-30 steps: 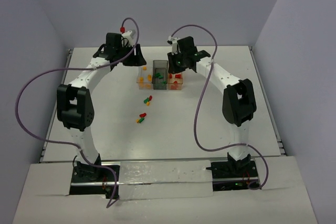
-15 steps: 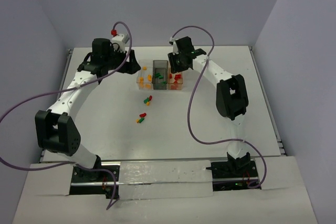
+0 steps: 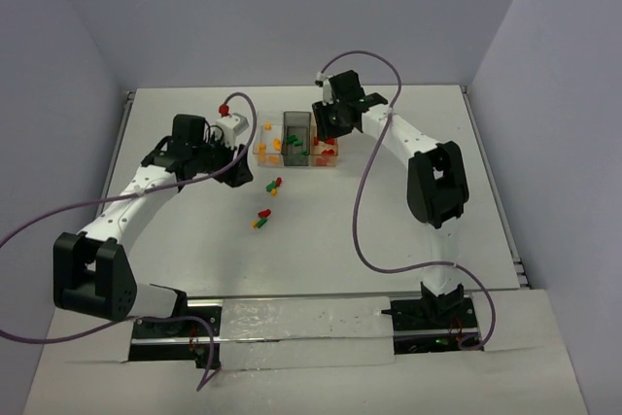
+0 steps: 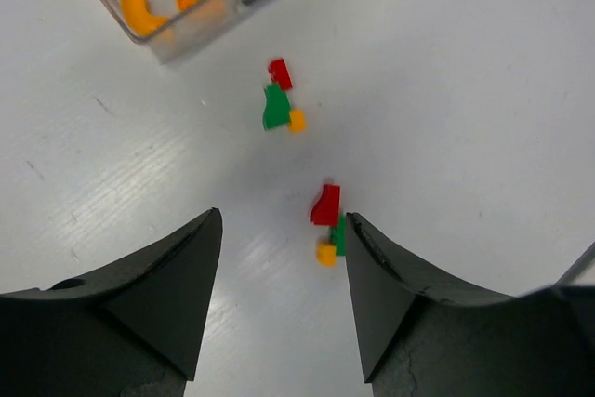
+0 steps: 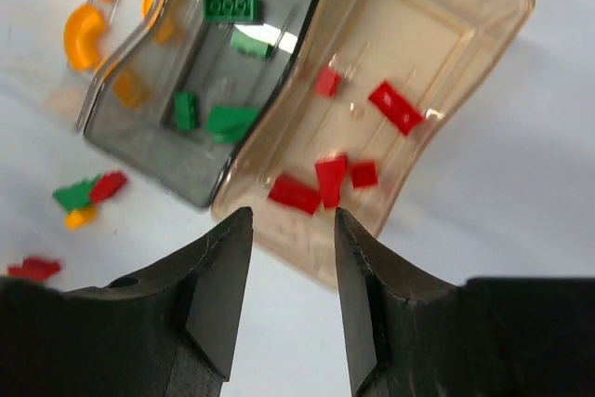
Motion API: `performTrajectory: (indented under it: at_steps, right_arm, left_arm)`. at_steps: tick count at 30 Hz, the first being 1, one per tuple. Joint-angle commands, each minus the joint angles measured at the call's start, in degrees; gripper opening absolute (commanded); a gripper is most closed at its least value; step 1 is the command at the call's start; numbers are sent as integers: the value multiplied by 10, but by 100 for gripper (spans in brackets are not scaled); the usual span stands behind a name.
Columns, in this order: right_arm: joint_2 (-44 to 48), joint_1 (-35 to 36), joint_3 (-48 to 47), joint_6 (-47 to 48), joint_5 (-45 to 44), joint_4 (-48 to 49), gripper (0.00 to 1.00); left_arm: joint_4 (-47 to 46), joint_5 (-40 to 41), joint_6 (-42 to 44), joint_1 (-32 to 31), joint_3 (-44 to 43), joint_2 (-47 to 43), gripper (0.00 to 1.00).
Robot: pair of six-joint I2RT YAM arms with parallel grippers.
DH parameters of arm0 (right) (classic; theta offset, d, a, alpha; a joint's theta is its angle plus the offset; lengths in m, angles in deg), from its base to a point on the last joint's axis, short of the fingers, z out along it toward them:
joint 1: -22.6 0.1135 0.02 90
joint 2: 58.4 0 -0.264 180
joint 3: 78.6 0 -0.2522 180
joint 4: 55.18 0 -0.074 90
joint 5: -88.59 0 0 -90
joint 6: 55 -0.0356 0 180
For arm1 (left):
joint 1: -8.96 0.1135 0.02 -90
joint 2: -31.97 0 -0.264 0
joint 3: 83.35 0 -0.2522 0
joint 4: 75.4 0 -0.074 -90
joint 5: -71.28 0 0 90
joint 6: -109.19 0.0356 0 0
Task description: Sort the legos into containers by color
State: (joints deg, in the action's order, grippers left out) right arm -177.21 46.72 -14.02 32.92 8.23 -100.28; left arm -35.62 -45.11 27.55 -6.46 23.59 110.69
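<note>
The left gripper (image 4: 284,230) hovers well above the table (image 4: 465,90), jaws spread wide and empty. A loose cluster (image 4: 327,225) of one red, one green and one orange lego lies on the table, below and ahead of its fingertips. A second cluster (image 4: 282,104) of the same colours lies beyond it, near the clear bin (image 4: 169,44), which holds orange pieces. The right gripper (image 5: 293,220), jaws partly open and empty, hangs over the amber bin (image 5: 418,34) of red bricks, beside the grey bin (image 5: 279,81) of green ones. Most legos look sorted; six seem left.
</note>
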Motion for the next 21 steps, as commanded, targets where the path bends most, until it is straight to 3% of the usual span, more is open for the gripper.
performTrajectory:
  at_steps: [1,4,13,21]
  right_arm:
    - [94,-1,40,12,14,16,48]
    - [130,-2,77,10,16,19,48]
    - [186,-3,145,12,7,24,48]
    - [208,-3,171,14,4,26,48]
  left_arm:
    - [43,-3,92,-26,38,-27,62]
    - [39,7,86,-47,46,-17,55]
    - [-7,104,18,-158,50,33,55]
    - [12,187,-13,-192,0,113,51]
